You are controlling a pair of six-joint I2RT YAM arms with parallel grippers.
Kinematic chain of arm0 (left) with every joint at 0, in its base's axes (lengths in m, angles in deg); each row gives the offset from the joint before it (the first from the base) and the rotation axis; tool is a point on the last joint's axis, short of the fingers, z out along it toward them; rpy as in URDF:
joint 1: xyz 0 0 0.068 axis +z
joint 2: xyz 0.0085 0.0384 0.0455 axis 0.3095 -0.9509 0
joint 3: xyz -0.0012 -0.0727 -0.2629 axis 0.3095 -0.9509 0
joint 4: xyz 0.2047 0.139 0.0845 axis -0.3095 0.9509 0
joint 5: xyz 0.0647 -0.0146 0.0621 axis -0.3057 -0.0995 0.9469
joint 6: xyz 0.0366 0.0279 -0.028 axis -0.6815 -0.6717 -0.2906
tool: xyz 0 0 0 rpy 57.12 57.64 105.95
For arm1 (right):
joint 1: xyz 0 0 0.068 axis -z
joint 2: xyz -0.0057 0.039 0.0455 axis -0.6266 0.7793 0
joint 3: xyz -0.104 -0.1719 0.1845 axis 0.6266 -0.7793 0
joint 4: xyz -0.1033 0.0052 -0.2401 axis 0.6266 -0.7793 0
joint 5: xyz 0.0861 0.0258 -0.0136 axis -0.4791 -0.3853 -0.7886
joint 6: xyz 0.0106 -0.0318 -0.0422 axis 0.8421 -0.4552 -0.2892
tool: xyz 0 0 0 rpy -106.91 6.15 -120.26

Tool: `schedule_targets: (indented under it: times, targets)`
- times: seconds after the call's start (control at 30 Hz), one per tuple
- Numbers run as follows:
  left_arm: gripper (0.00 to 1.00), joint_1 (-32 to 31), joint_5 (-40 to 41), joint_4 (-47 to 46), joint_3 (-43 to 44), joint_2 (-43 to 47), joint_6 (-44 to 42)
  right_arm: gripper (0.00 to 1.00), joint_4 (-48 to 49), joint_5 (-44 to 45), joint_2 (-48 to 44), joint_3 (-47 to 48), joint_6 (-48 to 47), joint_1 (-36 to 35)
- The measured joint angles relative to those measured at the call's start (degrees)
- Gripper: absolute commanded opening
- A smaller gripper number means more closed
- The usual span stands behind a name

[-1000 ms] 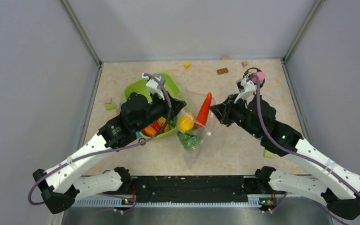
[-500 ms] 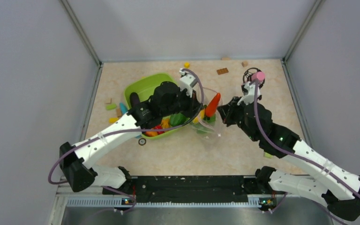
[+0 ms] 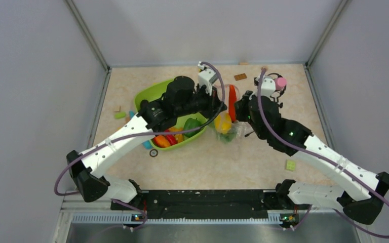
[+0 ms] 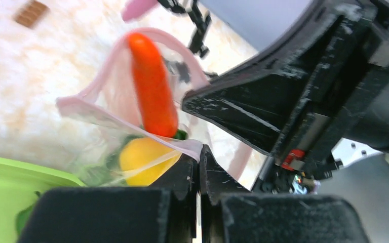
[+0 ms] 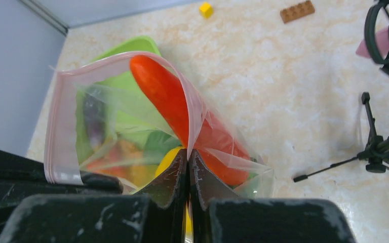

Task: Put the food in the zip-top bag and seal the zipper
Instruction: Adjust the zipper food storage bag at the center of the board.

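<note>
Firmly, left gripper (image 4: 198,154), right gripper (image 5: 188,156), pinching zipper (image 5: 53,119)

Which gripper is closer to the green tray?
Left. The left gripper pinches the bag just beside the tray; the right gripper holds the bag's far side.

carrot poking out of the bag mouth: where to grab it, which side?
Its exposed upper end, where the carrot pokes past the zipper; come from above, along its length. It stands steeply and the rest is behind zip-top bag film. Left gripper and right gripper pinch the rim, so one likely releases first.
</note>
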Motion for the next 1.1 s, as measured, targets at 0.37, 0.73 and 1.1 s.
schedule_targets:
  times: [0.37, 0.73, 1.1]
  targets:
    - [0.00, 3.52, 8.50, 5.44, 12.94, -3.08, -7.41, 0.00, -0.11, -8.22, -2.71, 5.03, -4.02, 0.04]
    - [0.00, 13.29, -11.37, 6.21, 11.56, -11.19, -13.03, 0.00, -1.38, -10.58, -11.78, -7.23, 3.23, 0.04]
    - [0.00, 12.98, -22.93, 4.90, 9.09, -9.97, -14.01, 0.00, 2.27, -6.97, -12.39, -7.54, 4.66, 0.04]
